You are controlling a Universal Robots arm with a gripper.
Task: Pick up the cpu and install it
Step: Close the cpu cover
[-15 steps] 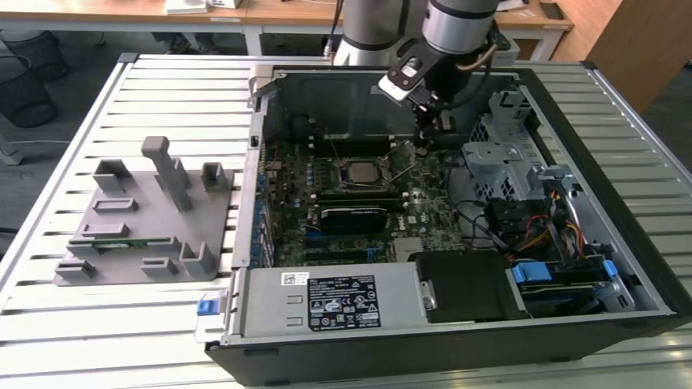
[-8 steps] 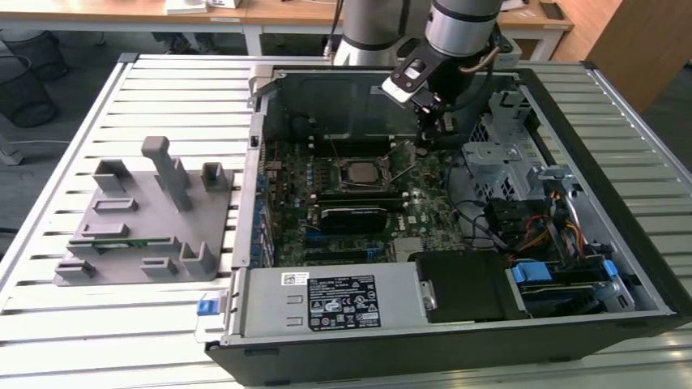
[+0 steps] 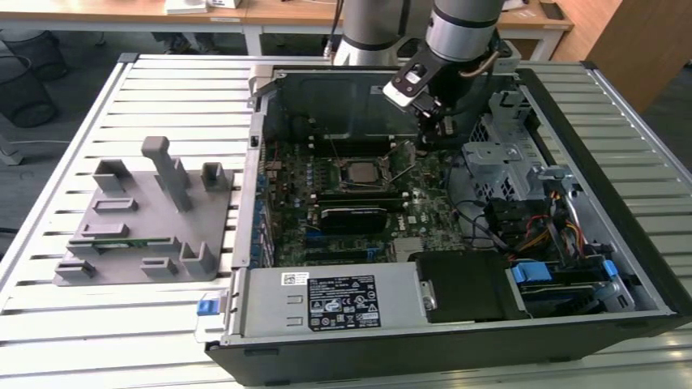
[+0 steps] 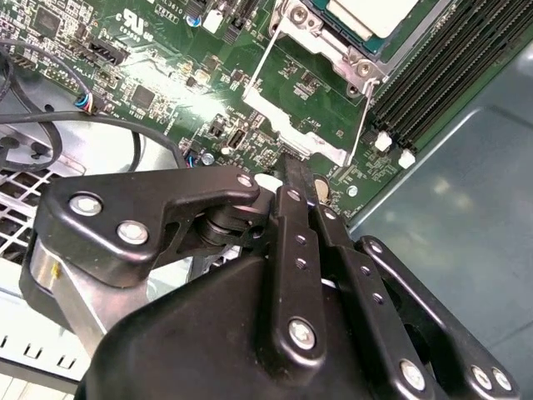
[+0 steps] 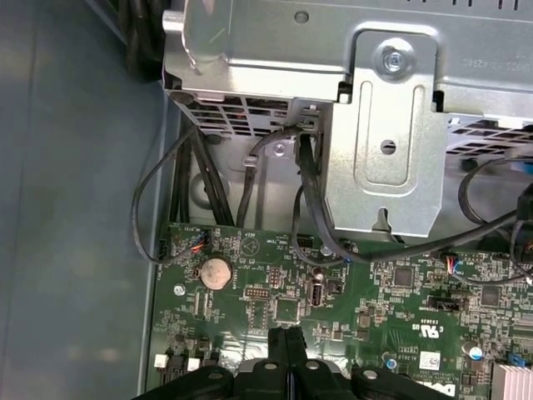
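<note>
Already seated, the cpu [image 3: 362, 173] lies flat in its socket at the middle of the open computer case [image 3: 638, 259]. The gripper [image 3: 432, 142] hangs just beside the socket, its two black fingers pressed together with nothing between them.

In the second wrist view the chip shows a pale satin metal top with a green rim. A bright steel load plate [image 4: 271, 108] lies off the chip on the gripper's side of the socket, with green board visible through its window and thin wire levers along its sides. The fingertips sit right at that plate's free edge; whether they touch it cannot be told. Black memory slots [image 4: 450, 58] with white latches run along another side of the socket. Past them is the smooth blue-grey case wall [image 4: 466, 208], which leaves little room there.

The first wrist view looks away from the socket. Beyond the closed fingertips [image 5: 281, 337], the motherboard [image 5: 375, 292] carries small chips and a round silver coin battery [image 5: 216, 272]. A folded sheet-metal drive cage [image 5: 391, 125] overhangs the board's edge, and black cables [image 5: 166, 200] loop through the narrow gap.

From the exterior view, the case is open on top above the socket, and the arm comes down through that opening. Well apart from the socket, outside the case, a matte grey fixture [image 3: 141, 219] with upright posts rests on the slatted metal table [image 3: 162, 89].
</note>
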